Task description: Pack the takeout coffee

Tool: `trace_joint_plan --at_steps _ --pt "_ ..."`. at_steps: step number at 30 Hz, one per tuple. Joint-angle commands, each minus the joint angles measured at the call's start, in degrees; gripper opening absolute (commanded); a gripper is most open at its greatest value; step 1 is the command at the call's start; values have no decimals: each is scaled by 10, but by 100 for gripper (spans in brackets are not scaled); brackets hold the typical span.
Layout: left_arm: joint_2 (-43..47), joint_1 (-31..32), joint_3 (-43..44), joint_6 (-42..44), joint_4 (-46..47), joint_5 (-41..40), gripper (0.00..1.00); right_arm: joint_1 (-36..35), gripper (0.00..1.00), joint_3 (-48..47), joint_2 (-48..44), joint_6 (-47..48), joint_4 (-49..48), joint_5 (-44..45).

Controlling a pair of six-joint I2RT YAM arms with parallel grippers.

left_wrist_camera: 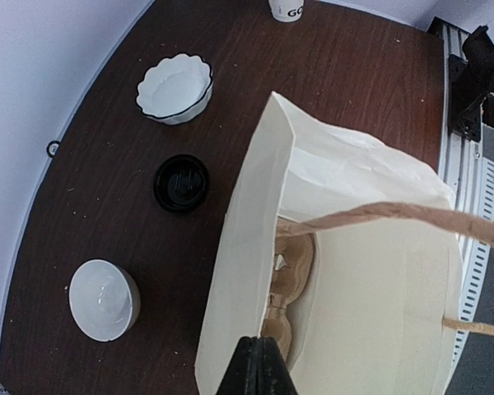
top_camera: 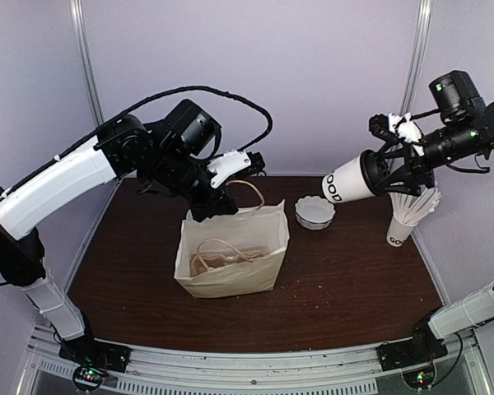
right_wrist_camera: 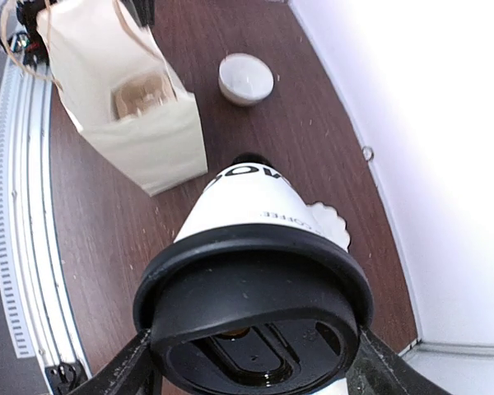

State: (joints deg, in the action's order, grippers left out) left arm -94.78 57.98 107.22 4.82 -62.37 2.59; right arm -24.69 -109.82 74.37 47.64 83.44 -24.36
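Right jaws: clamped on the cup (top_camera: 350,185) at its lid end, one finger on each side of the rim. The cup is in the air over the right side of the tabletop (top_camera: 354,288), tipped on its side with its base pointing left toward the bag (top_camera: 230,255). Dark block letters show on its side. The black lid (right_wrist_camera: 255,304) is on the cup and fills the right wrist view.

Left jaws: closed, tips together, at the bag's back rim. Can't tell if paper is pinched between them.

The bag stands open-mouthed on the tabletop, left of centre and well apart from the cup. A twine handle (left_wrist_camera: 395,216) arcs over the opening. There's something brown (left_wrist_camera: 292,263) inside; can't tell what.

Also on the tabletop:
- The stick cup (top_camera: 402,224) is at the right edge, just below the held cup.
- The scalloped bowl (top_camera: 314,212) is just right of the bag's far corner.
- A loose lid (left_wrist_camera: 181,183) lies flat beside the bag, between the scalloped bowl and a round bowl (left_wrist_camera: 104,299). It touches neither.
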Motion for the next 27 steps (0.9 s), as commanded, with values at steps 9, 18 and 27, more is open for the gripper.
trace_joint_plan --at_steps 9,18,27 --pt "-42 -1 75 -62 22 14 0 -94 71 -82 1 -43 -18 -165" --pt "-46 -1 79 -77 22 11 0 -217 71 -42 25 -43 -53 -4" --pt "-61 -1 120 -59 22 1 0 -269 70 -29 80 -42 -91 125"
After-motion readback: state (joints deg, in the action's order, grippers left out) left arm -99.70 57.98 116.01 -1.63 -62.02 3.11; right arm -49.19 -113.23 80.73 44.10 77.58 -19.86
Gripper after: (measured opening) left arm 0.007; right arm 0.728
